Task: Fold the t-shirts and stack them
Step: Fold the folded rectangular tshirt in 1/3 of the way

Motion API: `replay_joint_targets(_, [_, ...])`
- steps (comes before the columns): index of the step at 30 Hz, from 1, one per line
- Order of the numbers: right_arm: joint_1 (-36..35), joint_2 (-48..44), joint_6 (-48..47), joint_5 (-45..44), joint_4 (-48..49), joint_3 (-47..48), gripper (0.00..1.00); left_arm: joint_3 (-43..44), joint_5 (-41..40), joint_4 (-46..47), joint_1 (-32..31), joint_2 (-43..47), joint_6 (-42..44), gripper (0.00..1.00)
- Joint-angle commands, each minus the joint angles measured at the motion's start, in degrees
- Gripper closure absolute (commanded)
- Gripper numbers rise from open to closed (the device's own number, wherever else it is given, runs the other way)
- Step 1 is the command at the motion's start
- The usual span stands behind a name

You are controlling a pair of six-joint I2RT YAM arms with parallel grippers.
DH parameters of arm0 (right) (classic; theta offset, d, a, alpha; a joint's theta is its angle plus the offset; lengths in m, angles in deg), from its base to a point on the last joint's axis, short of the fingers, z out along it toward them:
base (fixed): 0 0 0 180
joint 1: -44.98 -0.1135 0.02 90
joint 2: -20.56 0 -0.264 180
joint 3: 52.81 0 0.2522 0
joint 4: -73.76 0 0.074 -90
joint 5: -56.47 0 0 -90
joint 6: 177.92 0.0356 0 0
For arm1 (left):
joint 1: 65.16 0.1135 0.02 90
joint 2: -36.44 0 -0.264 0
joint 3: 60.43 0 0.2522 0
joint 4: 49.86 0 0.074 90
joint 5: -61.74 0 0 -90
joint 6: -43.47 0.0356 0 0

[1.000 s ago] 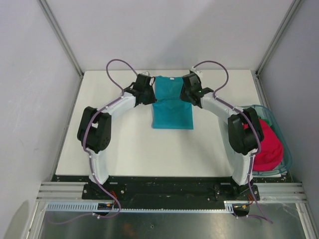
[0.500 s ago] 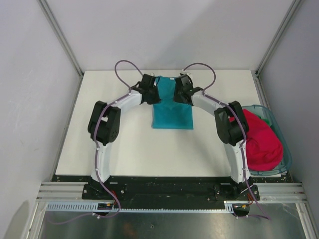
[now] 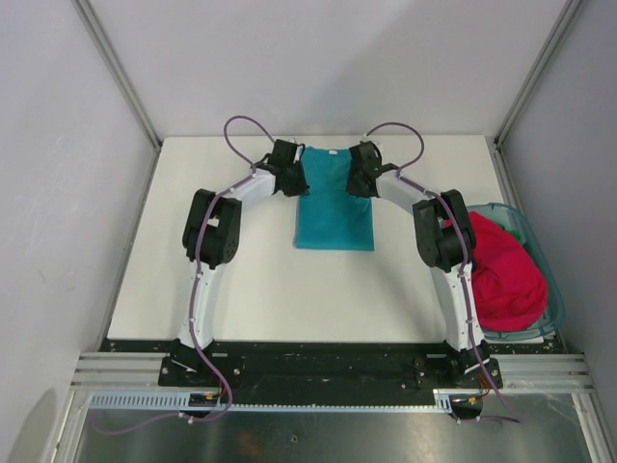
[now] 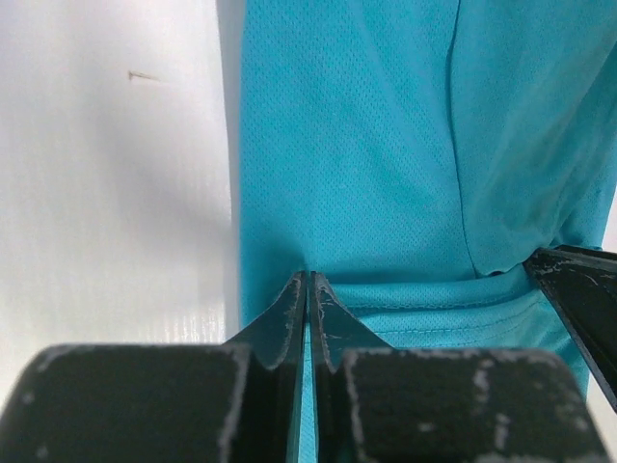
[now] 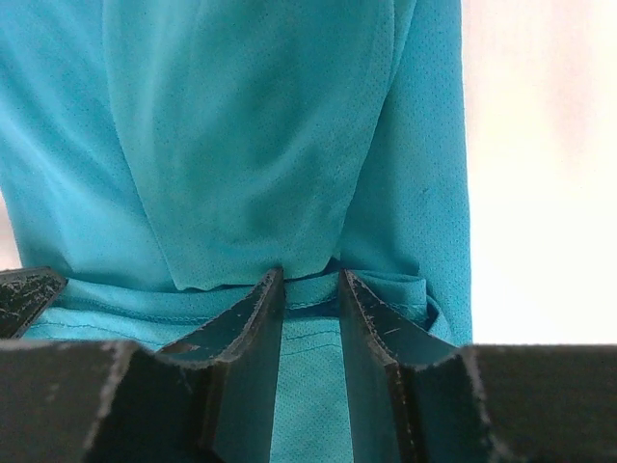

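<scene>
The teal t-shirt (image 3: 333, 217) is lying on the worktop (image 3: 241, 280) as a narrow folded strip, well to the left of the basket (image 3: 536, 243), which is holding the magenta t-shirt (image 3: 503, 280). Over the last second both arms have been drawing their elbows in and the claws have been closing on the tee's collar end. The left claw (image 4: 308, 289) is now pinching the hem with its tips pressed together on the cloth. The right claw (image 5: 310, 285) is still part open at the opposite corner, a thicker fold of cloth showing in the narrow slot between its tips. Once both corners are held, the arms will probably make only a small adjustment to the collar end, leaving the strip folded as it is.
</scene>
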Motion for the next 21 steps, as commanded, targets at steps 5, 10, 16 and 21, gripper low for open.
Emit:
replay_joint_targets(5, [0.0,-3.9,-1.7,-0.9,-2.4,5.2,0.66,2.7,1.4,0.9,1.0,2.7,3.2,0.93])
replay_joint_targets(10, [-2.6,-6.2,-2.9,-2.3,-3.0,6.3,0.65,2.8,1.8,0.9,1.4,4.0,2.9,0.93])
replay_joint_targets(16, [-4.7,-4.8,-2.6,-2.4,-3.2,5.7,0.69,3.0,2.4,0.9,1.8,4.9,2.9,0.93])
replay_joint_targets(21, [-5.2,-2.1,-1.9,-1.7,-2.9,5.3,0.8,2.8,2.7,0.9,2.2,5.3,2.8,0.93])
